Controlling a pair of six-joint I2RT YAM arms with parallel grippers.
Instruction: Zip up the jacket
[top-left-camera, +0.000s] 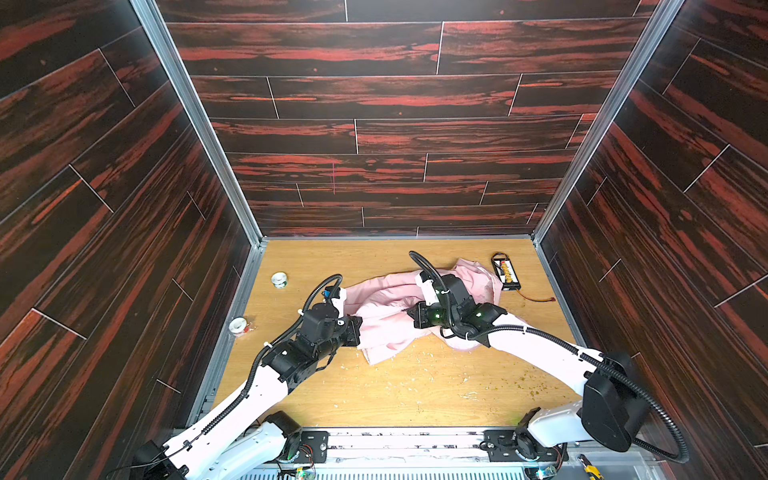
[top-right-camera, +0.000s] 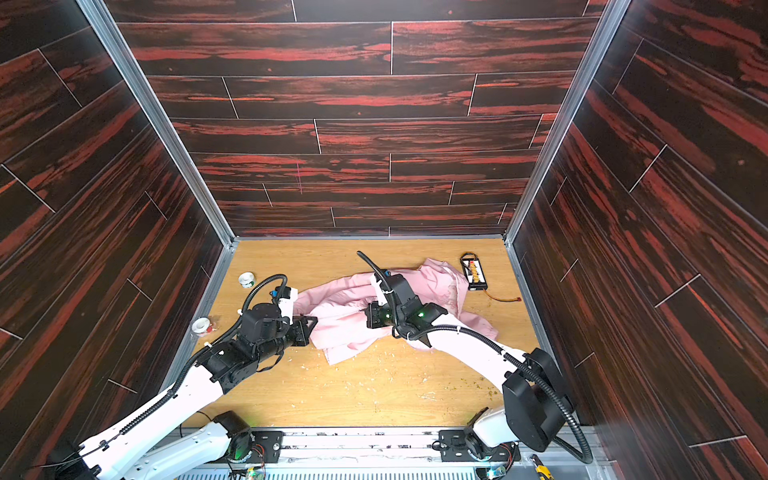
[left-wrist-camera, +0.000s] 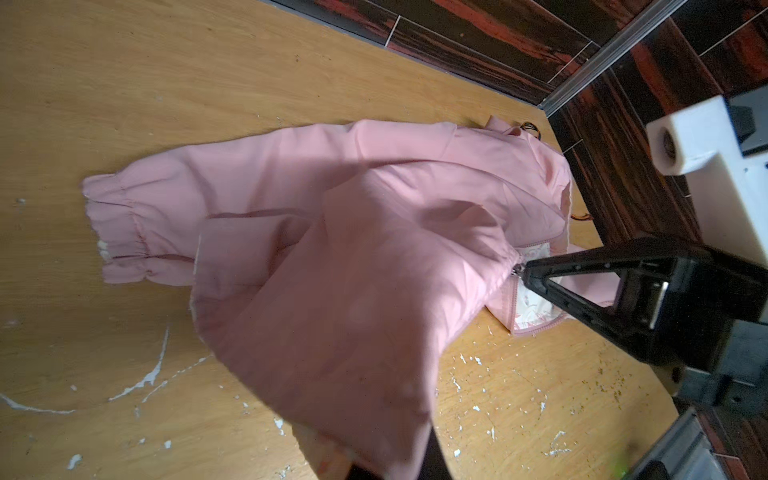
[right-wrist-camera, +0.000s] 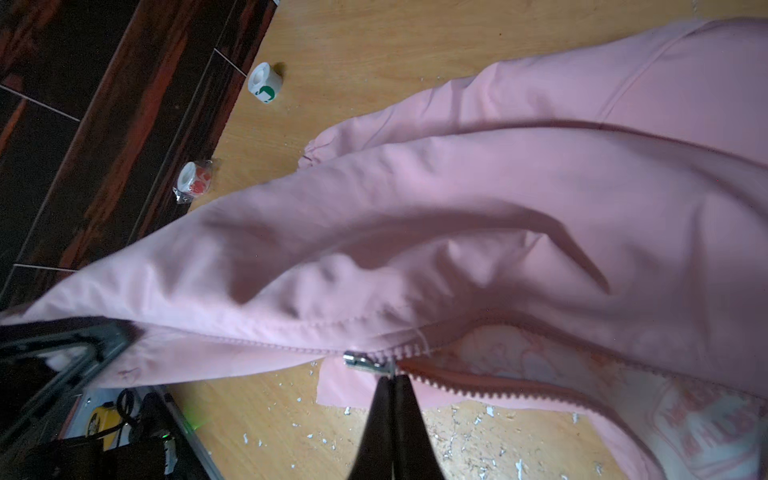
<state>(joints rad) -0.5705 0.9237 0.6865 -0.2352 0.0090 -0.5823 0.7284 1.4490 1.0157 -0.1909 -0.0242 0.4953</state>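
Open table (top-left-camera: 415, 395) fronts the jacket (top-left-camera: 386, 316); green-marked roll (top-left-camera: 279, 279), red-marked roll (top-left-camera: 238, 326) stand left, black board (top-left-camera: 505, 272) back right

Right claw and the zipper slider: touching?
Touching. The right wrist view shows the right claw shut, its tips pinching the metal zipper slider on the jacket.

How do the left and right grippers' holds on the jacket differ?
The left gripper pinches fabric at the edge of the jacket; the right gripper pinches the zipper pull. In both top views the left gripper sits at the jacket's left side, the right gripper over its middle. Both are shut; the zipper looks closed between them and open past the pull.
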